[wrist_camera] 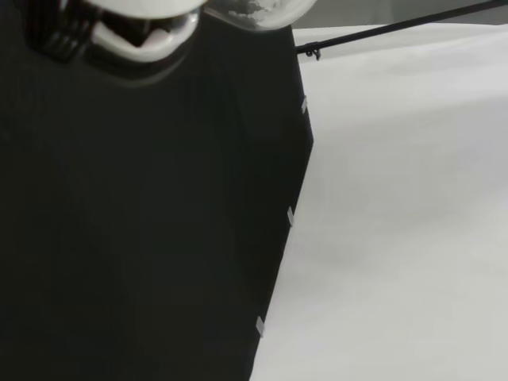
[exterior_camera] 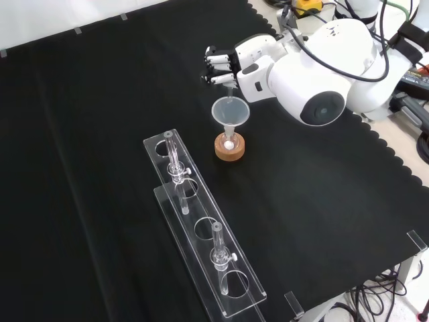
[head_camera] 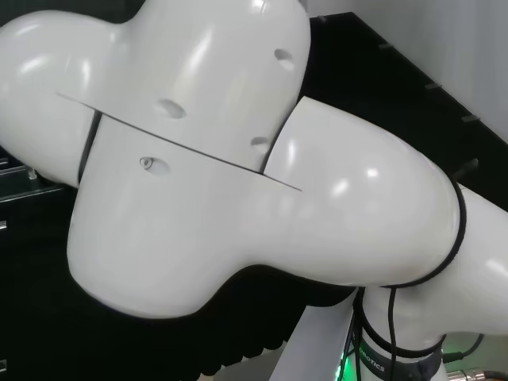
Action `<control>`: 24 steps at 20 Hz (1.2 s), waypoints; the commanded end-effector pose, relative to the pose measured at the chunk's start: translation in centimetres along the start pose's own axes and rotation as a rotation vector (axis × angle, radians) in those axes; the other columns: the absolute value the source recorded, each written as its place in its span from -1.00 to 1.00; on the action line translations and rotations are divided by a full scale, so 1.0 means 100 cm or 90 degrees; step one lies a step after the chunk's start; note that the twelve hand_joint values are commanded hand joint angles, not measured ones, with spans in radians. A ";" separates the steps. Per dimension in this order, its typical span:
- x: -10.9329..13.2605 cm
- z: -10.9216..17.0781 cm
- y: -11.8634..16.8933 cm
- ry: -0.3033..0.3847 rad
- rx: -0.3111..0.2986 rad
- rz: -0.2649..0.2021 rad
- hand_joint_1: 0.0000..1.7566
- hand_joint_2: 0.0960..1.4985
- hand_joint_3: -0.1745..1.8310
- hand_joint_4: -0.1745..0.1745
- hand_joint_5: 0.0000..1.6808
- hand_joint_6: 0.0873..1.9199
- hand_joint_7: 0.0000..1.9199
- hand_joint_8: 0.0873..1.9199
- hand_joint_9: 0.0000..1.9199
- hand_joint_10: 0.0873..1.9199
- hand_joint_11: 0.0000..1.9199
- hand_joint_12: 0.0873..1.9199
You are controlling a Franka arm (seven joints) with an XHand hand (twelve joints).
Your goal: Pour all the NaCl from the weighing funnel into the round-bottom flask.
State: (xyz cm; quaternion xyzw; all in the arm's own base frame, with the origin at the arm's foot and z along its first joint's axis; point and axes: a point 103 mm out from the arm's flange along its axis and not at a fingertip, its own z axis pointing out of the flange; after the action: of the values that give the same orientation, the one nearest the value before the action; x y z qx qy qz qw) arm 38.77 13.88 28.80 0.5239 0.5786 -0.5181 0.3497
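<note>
Pouring apparently underway: black-and-white hand (exterior_camera: 224,67) curled, pinching small clear weighing funnel (exterior_camera: 230,92) above wide clear funnel (exterior_camera: 230,113) seated in round-bottom flask (exterior_camera: 230,143) on cork ring (exterior_camera: 230,150). White NaCl (exterior_camera: 229,144) already in flask; amount left in weighing funnel unclear.

A clear rack (exterior_camera: 201,231) lies on the black cloth (exterior_camera: 87,168) well below the fingers in the front view — it holds two glass tubes (exterior_camera: 175,164), seemingly with stopcocks — its other holes open.
</note>
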 end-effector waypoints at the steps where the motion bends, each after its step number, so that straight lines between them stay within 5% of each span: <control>1: 0.001 -0.007 -0.002 -0.021 0.003 0.002 0.28 -0.19 -0.22 1.00 0.55 -0.44 -0.49 -0.37 -0.06 -0.72 -0.23 0.10; 17: 0.001 -0.013 -0.003 -0.036 0.003 0.008 0.28 -0.19 -0.22 1.00 0.55 -0.44 -0.49 -0.37 -0.07 -0.72 -0.24 0.10; 24: 0.000 -0.014 -0.002 -0.006 0.006 0.006 0.28 -0.19 -0.21 1.00 0.55 -0.44 -0.49 -0.37 -0.07 -0.72 -0.25 0.10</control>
State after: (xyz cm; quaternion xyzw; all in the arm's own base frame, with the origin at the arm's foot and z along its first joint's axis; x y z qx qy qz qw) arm 38.71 15.28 29.04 0.5165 0.5664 -0.5287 0.3645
